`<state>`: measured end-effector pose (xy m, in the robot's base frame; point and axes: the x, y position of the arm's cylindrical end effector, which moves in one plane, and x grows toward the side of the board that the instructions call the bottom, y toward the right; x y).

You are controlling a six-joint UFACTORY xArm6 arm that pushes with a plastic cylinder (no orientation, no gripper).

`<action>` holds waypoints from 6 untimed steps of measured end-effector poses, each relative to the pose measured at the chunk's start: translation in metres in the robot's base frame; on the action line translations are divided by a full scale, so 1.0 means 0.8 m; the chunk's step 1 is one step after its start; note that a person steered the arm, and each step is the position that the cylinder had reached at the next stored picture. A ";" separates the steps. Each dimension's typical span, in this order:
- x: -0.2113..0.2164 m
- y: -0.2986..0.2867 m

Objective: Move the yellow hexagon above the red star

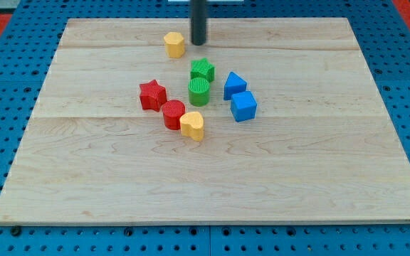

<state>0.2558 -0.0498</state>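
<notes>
The rod's upper part was cut off at the view's top; there was no claw, so no opening to tell; my tip (198,43) stood just right of the yellow hexagon (174,44), apparently apart; the hexagon lay near the wooden worktop (297,178)'s top edge, above the red star (152,94).

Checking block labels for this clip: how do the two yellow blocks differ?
The yellow hexagon block has flat facets; the yellow heart-shaped block has rounded lobes. The hexagon stands alone near the view's top, just left of my tip; the heart touches the red cylinder block mid-board. Both are small, yellow and lie flat on the wooden board.
</notes>
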 end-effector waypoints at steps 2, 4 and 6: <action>-0.001 -0.059; 0.038 -0.106; 0.059 -0.078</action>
